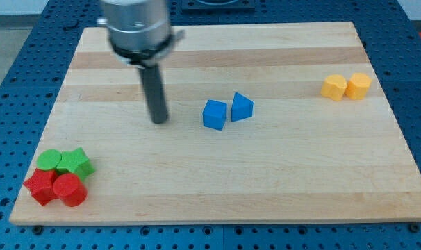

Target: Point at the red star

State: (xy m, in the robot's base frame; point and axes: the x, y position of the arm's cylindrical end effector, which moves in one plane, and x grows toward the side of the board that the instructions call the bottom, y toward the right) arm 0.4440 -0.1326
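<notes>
— Where is the red star?

— The red star (39,187) lies in the lower left of the frame, near the wooden board's (266,180) bottom-left corner. A red cylinder (69,189) touches it on the view's right; a green cylinder (50,160) and a green star (76,162) sit just above them, all four packed together.

— And my tip?

— My tip (158,121) rests on the board left of centre, well apart from the red star, up and to its right. It is a plain rod, so nothing opens or clamps.

— What is nearest it?

— A blue cube (214,114) to its right, with a blue wedge-like block (242,107) just beside that. Two yellow blocks (345,87) sit side by side at the upper right.
</notes>
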